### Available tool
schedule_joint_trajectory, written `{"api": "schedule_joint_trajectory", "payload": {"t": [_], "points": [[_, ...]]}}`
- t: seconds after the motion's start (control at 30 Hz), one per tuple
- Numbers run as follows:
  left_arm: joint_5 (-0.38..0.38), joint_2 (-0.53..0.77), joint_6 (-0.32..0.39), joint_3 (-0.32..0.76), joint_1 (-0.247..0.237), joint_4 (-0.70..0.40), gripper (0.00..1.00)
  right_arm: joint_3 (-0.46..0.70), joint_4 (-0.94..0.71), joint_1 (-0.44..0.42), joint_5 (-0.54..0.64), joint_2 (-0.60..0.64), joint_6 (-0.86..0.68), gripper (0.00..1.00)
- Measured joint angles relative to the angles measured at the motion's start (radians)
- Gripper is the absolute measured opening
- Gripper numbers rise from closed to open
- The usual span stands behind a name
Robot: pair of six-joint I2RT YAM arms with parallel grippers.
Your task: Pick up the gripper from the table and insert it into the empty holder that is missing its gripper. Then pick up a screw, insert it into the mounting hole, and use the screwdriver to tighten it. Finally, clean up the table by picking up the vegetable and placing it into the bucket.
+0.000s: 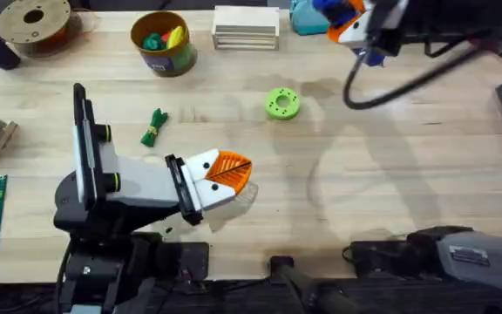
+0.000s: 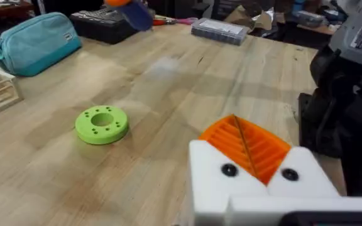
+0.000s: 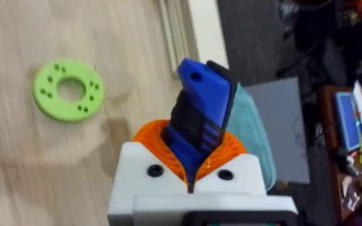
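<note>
Bucket (image 1: 164,45), yellow-orange with a dark label band, stands near the far edge of the wooden table (image 1: 390,166); inside it lie a green toy piece (image 1: 152,41) and a yellow toy piece (image 1: 175,37). A brown spool (image 1: 34,23) sits to its left, a stack of pale wooden boards (image 1: 246,27) to its right, and a teal pouch (image 2: 35,41) beyond the boards.

The vegetable (image 1: 154,127), a dark-green bundle with a tan band, lies flat on the table, well in front of the bucket and just beyond the left arm. A lime-green disc (image 1: 281,103) with a centre hole lies near the table's middle.

The left end effector (image 1: 227,172) rests low over the table near the front, its white fingers with orange ribbed pads (image 2: 247,145) pressed together with nothing between them.

The right end effector (image 1: 356,26) is raised at the far right of the table, near the teal pouch. Its orange pads are clenched on the blue screwdriver (image 3: 201,116), which sticks out past the fingertips.
</note>
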Motion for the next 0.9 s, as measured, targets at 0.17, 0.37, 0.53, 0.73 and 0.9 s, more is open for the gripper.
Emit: {"api": "schedule_joint_trajectory", "payload": {"t": [0.17, 0.37, 0.53, 0.73, 0.9], "points": [[0.0, 0.0, 0.0, 0.0, 0.0, 0.0, 0.004, 0.006, 0.0, 0.0, 0.108, 0.095, -0.08, 0.008], [0.0, 0.0, 0.0, 0.0, 0.0, 0.0, 0.004, 0.009, -0.008, 0.0, 0.215, 0.185, -0.192, 0.008], [0.0, 0.0, 0.0, 0.0, 0.0, 0.0, 0.004, 0.02, -0.001, 0.0, 0.246, 0.282, -0.282, 0.008], [0.0, 0.0, 0.0, 0.0, 0.0, 0.0, 0.004, 0.022, 0.014, 0.0, 0.322, 0.395, -0.399, 0.008], [0.0, 0.0, 0.0, 0.0, 0.0, 0.0, 0.004, 0.022, 0.019, -0.007, 0.365, 0.434, -0.444, 0.008]]}}
